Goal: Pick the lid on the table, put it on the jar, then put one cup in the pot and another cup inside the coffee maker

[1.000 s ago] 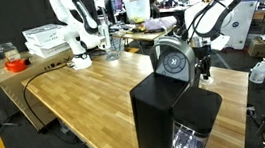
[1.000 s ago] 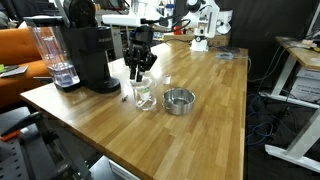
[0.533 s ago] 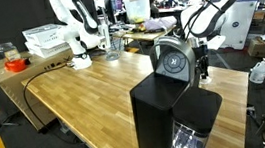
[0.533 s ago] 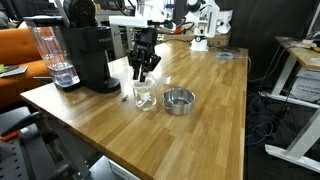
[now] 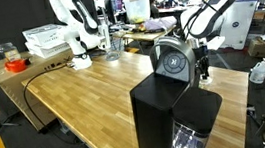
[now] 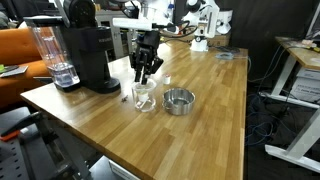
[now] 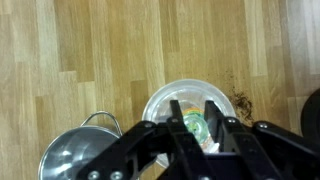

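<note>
My gripper (image 6: pixel 147 70) hangs just above the clear glass jar (image 6: pixel 143 97), beside the coffee maker (image 6: pixel 85 55). In the wrist view the gripper (image 7: pixel 192 104) is shut on a small green, colourful piece at the middle of a clear round lid (image 7: pixel 160 100). The lid lies over the jar's mouth, and I cannot tell them apart there. The steel pot (image 6: pixel 178 100) stands empty to the jar's side and shows again as the pot (image 7: pixel 75 150). A white cup (image 6: pixel 164 81) stands behind the pot. The coffee maker (image 5: pixel 175 89) hides the jar and pot in an exterior view, where only the gripper (image 5: pixel 204 68) shows.
A clear water tank (image 6: pixel 50 55) sits on the coffee maker's far side. Brown crumbs (image 7: pixel 240 100) lie on the wooden table (image 6: pixel 215 120) near the jar. A second white robot arm (image 5: pixel 72 26), a white tray (image 5: pixel 46 39) and a red-lidded tub (image 5: pixel 14 63) stand at the far end.
The gripper has drifted slightly sideways above the jar, away from the coffee maker, and stays shut. Nothing else has moved.
</note>
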Available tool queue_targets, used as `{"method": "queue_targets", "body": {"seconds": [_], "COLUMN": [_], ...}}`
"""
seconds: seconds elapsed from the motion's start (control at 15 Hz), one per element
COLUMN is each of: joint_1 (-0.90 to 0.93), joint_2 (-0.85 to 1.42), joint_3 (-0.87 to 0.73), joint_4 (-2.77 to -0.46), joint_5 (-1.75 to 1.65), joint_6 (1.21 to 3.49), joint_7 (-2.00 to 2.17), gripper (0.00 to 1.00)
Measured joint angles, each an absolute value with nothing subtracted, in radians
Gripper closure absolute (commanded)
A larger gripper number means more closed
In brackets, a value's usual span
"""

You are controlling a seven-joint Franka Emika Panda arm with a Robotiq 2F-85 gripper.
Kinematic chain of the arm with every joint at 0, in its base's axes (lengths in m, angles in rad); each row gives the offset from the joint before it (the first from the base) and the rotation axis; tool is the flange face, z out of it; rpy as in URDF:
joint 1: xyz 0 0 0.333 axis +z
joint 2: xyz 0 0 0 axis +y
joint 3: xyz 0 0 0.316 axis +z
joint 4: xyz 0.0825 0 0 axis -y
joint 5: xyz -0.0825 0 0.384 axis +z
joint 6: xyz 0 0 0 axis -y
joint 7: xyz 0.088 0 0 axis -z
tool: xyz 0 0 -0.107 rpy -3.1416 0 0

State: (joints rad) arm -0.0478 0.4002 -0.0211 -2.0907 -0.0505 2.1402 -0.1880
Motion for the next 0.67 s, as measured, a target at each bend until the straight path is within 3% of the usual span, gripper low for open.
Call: {"method": "queue_targets", "body": {"seconds": [0.2, 0.27, 0.33, 0.47, 0.67], "joint_1": [-0.048, -0.048, -0.048, -0.048, -0.048], "joint_2": [0.406, 0.407, 0.408, 0.41, 0.413], "joint_3": [-0.021, -0.021, -0.021, -0.02, -0.02], "joint_4": [-2.082, -2.079, -2.076, -2.072, -2.069], "joint_5": [-0.051, -0.051, -0.051, -0.051, -0.051], "joint_6": [2.138, 2.137, 2.135, 2.13, 2.116], "joint_7": [-0.193, -0.194, -0.194, -0.194, -0.194], "gripper": [0.93, 0.8, 0.46, 0.39, 0.18]}}
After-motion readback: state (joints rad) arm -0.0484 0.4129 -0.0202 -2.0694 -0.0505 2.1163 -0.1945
